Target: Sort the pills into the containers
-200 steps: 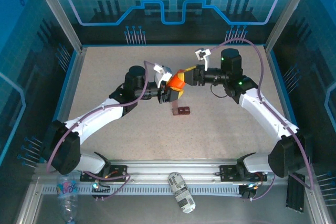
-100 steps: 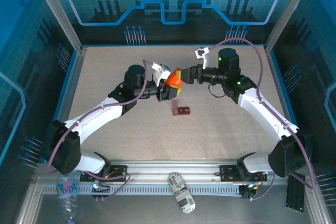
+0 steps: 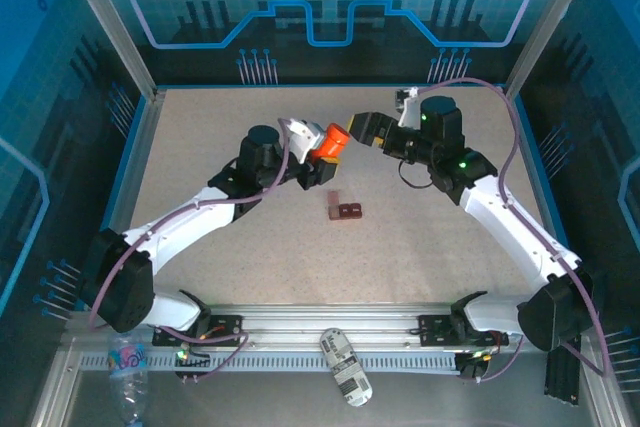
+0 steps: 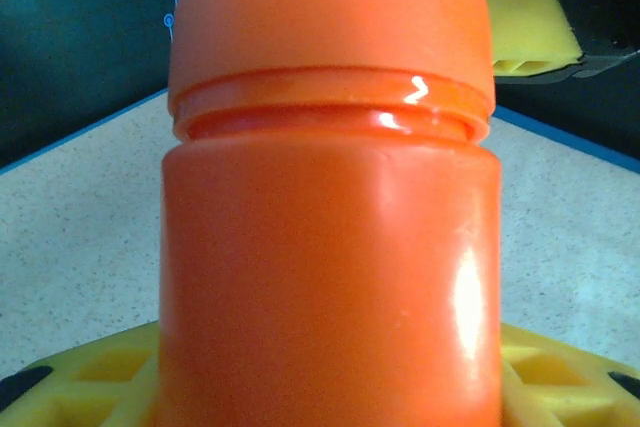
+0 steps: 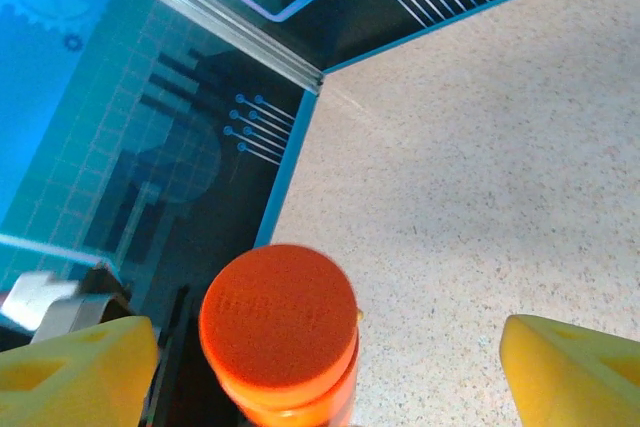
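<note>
**Right claw backed off the bottle cap**

Since the earlier frame the right claw (image 3: 356,129) has pulled back to the right of the orange bottle (image 3: 330,142). It stands wide open and holds nothing. In the right wrist view its yellow fingertips (image 5: 75,365) sit at the lower corners, with the cap (image 5: 278,317) between them, untouched. The left claw (image 3: 318,152) is clamped on the bottle body, above the table (image 3: 200,127). The box (image 3: 346,210), dark red-brown with two wells, lies on the table at frame centre, below both claws and apart from them.
</note>
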Motion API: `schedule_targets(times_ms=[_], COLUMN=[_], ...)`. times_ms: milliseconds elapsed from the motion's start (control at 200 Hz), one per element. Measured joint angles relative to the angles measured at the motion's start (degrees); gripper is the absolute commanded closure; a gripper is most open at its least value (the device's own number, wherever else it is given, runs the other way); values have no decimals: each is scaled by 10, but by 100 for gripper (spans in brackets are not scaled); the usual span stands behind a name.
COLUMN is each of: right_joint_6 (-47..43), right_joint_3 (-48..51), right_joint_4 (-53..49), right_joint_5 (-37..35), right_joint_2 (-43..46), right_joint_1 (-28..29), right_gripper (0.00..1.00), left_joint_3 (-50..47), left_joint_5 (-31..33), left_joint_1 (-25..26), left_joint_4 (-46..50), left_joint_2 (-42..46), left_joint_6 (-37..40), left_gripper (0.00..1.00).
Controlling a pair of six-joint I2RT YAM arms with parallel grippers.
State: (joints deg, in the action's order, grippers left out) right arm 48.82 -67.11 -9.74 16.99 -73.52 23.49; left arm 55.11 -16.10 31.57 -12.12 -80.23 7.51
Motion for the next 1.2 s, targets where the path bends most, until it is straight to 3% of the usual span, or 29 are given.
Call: schedule_targets(times_ms=[235,405,540,700,820,996,1201], right_joint_6=[35,43,48,43,33,-21,-151], right_joint_3=[-7,-11,-12,-12,-11,4,12], right_joint_4=[-14,-14,-13,-9,-5,38,72], right_joint_5=[-20,-26,-30,-30,-28,53,205], right_joint_2=[-35,-49,-53,-54,-55,-57,-62], right_joint_1=[26,49,53,56,55,24,-21], right_gripper=[11,19,32,56,62,62,61], left_joint_3=[0,0,0,0,0,5,21], left_joint_5=[39,50,54,56,60,46,-52], left_joint_1=[25,27,28,30,30,27,8], left_joint_4=[14,20,21,23,23,22,40], left_joint_2=[-1,-7,-7,-10,-11,-11,-11], left_joint_6=[41,52,55,60,60,52,13], left_gripper=[100,100,100,100,100,100,100])
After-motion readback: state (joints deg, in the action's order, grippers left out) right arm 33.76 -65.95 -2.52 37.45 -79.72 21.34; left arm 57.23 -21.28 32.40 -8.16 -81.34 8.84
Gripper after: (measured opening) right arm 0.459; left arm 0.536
